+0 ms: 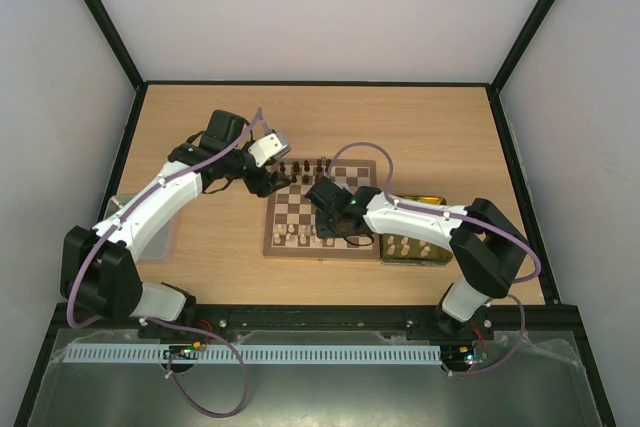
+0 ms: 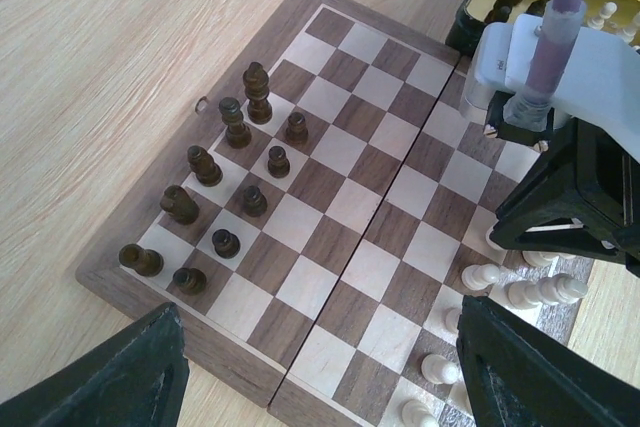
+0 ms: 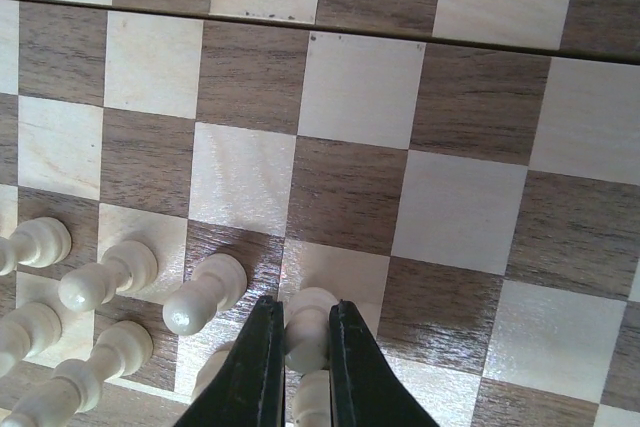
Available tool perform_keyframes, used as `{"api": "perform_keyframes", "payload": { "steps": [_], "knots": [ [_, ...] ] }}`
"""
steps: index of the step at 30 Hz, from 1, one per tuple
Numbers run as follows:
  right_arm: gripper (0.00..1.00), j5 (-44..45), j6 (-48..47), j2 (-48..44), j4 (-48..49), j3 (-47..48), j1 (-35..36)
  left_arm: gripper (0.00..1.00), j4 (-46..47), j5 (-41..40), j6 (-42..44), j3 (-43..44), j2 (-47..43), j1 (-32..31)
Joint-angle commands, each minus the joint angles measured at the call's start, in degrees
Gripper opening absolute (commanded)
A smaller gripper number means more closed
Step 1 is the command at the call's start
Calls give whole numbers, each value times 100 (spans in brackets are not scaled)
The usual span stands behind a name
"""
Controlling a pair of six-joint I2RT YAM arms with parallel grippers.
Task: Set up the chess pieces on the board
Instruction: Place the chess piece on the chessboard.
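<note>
**Operator:** What lay nearest the lens in the right wrist view?

**Technician:** The right gripper (image 3: 303,319). Its fingers were pressed onto a cream pawn (image 3: 308,307), pinching it just below the head. The pawn appeared upright over a light square of the board (image 3: 350,97), at the end of a row of other cream pieces (image 3: 205,292). The base showed between the fingertips, but contact with the square could not be confirmed.

**Operator:** Which step was in hand?

**Technician:** Judged as seating a pawn in the cream pawn row. The next move would call for lowering it if needed, releasing it, then retreating straight up. The neighbouring pawn stood just beside one finger and could be toppled.

**Operator:** And the left wrist view?

**Technician:** The left gripper (image 2: 318,347) was spread wide and held nothing, hovering above one side edge of the board. The dark pieces (image 2: 235,187) stood in two incomplete rows at the left end. The right arm (image 2: 580,177) covered part of the cream end.

**Operator:** The top view?

**Technician:** Both arms met over the board. The gold tray (image 1: 430,197), just beside the board's right edge, held more cream pieces, so the setup was judged to be part done. The arms were close together. The left arm would do well to hold off until the right arm was out of the way.
</note>
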Motion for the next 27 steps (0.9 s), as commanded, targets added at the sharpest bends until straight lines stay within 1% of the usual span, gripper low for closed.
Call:
{"api": "perform_keyframes", "payload": {
  "steps": [1,4,12,15,27],
  "knots": [
    [6,85,63,109,29,-74,43,75,32,67,-31,-96,-114,34],
    [11,83,61,102,33,-67,34,75,32,67,-31,-95,-126,36],
    [13,74,58,91,27,-65,43,75,32,80,-23,-95,-81,36],
    [16,92,59,93,12,-50,43,75,34,74,-23,-105,-71,35],
    [18,108,58,64,19,-23,43,75,30,91,-14,-80,-22,34]
  ]
}}
